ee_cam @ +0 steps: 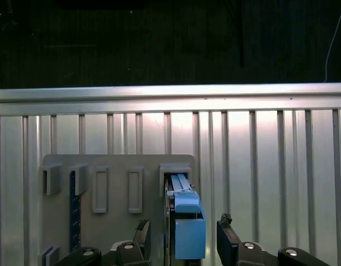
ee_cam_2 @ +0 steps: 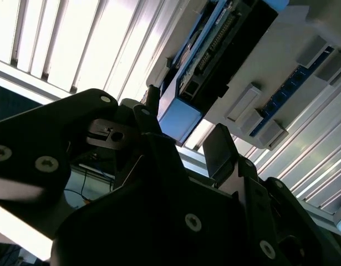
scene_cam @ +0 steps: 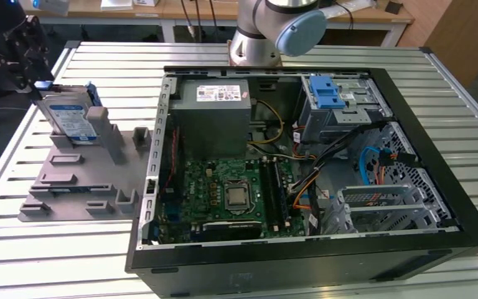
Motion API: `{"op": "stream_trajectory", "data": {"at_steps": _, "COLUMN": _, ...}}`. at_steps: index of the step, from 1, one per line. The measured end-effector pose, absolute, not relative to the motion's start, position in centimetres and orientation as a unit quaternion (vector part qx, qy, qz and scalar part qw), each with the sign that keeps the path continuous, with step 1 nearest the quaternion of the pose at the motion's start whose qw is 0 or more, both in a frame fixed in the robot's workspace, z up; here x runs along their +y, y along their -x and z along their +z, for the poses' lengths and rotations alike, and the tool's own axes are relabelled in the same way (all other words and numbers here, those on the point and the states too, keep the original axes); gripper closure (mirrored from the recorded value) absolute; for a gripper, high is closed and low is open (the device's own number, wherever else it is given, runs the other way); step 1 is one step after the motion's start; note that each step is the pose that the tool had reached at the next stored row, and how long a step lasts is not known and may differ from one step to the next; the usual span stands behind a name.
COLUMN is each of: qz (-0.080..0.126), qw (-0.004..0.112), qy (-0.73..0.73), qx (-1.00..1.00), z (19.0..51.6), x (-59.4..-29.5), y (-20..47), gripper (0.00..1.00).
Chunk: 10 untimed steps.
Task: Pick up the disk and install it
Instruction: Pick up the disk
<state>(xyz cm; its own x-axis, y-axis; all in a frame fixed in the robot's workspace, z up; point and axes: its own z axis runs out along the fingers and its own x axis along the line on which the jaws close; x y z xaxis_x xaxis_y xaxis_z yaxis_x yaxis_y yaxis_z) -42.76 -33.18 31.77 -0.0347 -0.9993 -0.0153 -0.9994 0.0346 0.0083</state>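
End effector [ee_cam: 184, 223] straddles the standing disk [ee_cam: 188, 235], unclamped.

Nothing written can be read here. The disk [scene_cam: 70, 117], upright in the grey holder [scene_cam: 81, 180] on the exterior view's left, carries a white-and-blue label [scene_cam: 63, 121] whose print cannot be made out. A white sticker [scene_cam: 220, 93] on the grey metal box [scene_cam: 214, 131] inside the computer case [scene_cam: 305, 256] bears dark print, equally illegible.
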Motion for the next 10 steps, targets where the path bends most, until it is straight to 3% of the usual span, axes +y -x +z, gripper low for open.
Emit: {"op": "stream_trajectory", "data": {"at_steps": 10, "qz": 0.008, "qw": 0.002, "qy": 0.695, "qx": 0.719, "z": 31.12, "x": -33.18, "y": 42.76, "gripper": 0.41}}
